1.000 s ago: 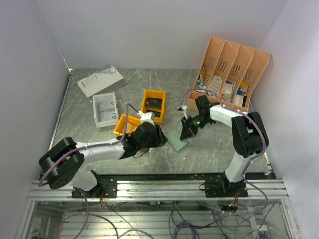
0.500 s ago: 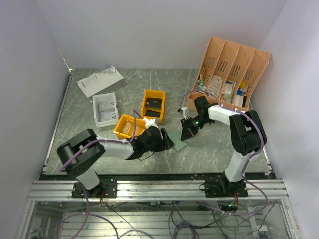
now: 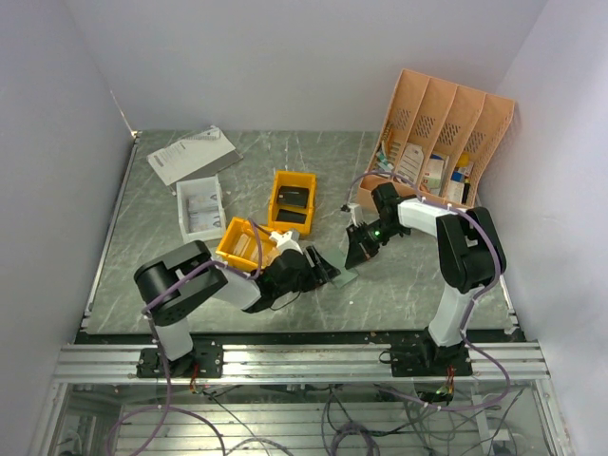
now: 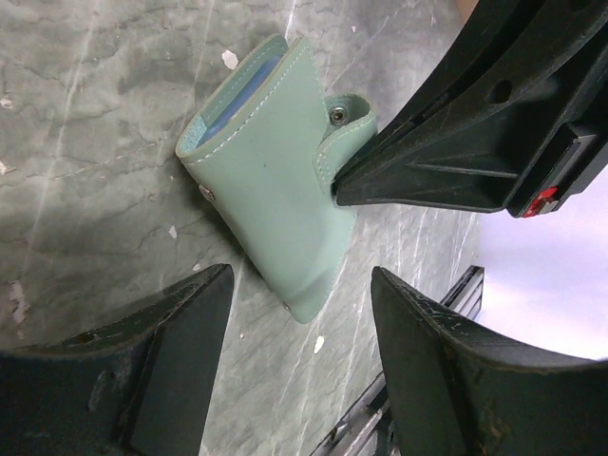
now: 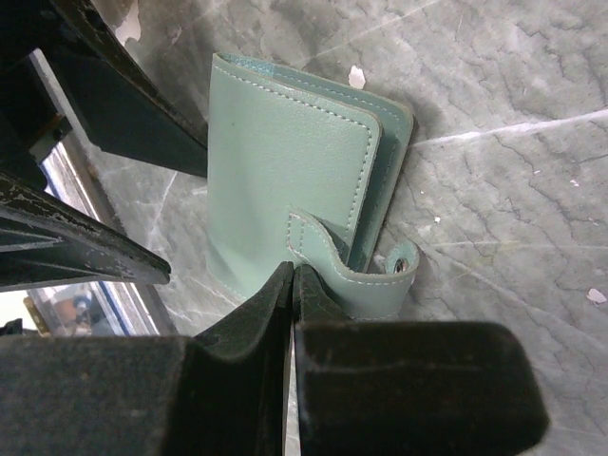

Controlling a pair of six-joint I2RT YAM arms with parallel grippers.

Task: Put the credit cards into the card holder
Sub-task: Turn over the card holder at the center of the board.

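Observation:
The card holder (image 4: 271,180) is a folded grey-green wallet lying on the marble table, its snap strap (image 4: 347,119) loose and a blue inside edge showing. It also shows in the right wrist view (image 5: 285,171) and the top view (image 3: 344,276). My left gripper (image 4: 299,294) is open and empty, with its fingers (image 4: 180,361) on either side of the holder's near end. My right gripper (image 5: 293,275) is shut, and its tips rest on the holder beside the strap (image 5: 366,275) with nothing seen between them. I cannot pick out any credit cards.
Two yellow bins (image 3: 292,201) (image 3: 242,242) and a white tray (image 3: 199,209) stand left of the holder. A paper sheet (image 3: 190,154) lies at the back left. The peach desk organiser (image 3: 439,138) stands at the back right. The two grippers are close together over the holder.
My left gripper has moved right, from beside the yellow bin up to the card holder. The right gripper has stayed at the holder.

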